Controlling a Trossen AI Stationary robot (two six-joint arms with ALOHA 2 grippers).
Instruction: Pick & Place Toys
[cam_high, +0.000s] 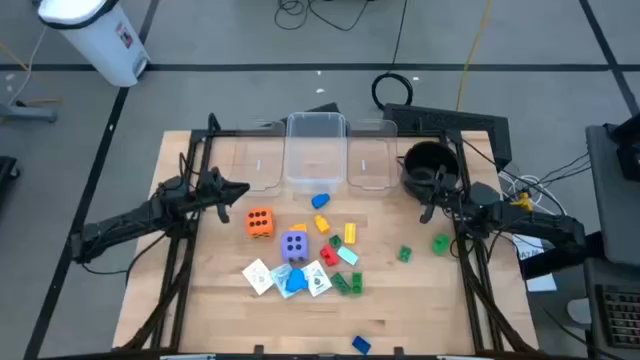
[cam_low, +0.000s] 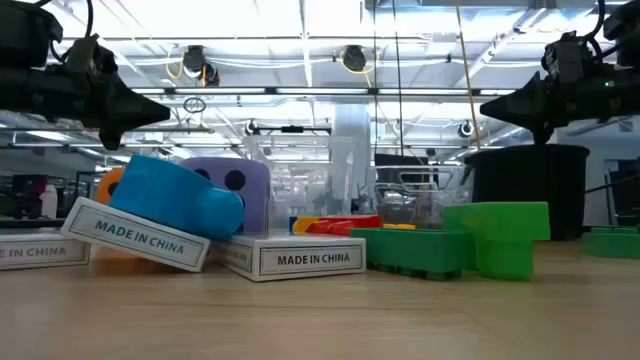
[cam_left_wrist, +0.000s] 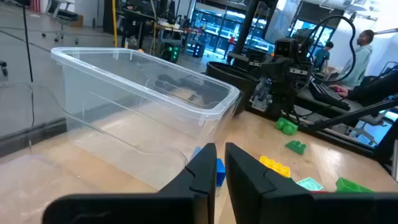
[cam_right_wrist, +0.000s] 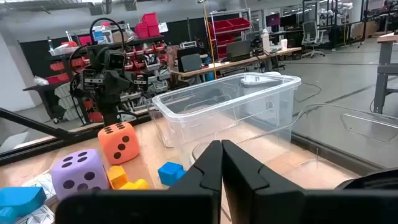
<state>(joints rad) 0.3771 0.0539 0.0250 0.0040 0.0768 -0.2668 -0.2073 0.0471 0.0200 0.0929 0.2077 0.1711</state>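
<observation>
While both arms hover above the table with nothing held, the left gripper (cam_high: 243, 190) and the right gripper (cam_high: 425, 212) are clenched empty. Toys lie scattered mid-table: an orange die (cam_high: 260, 222), a purple die (cam_high: 294, 245), playing cards (cam_high: 258, 275) and green bricks (cam_high: 346, 283). Crowding looks the likeliest hazard; closed fingers dropping into the pile could scatter pieces, and a blue brick (cam_high: 361, 345) already sits near the front edge. Clear bins (cam_high: 316, 150) and a black pot (cam_high: 428, 163) line the far side.
</observation>
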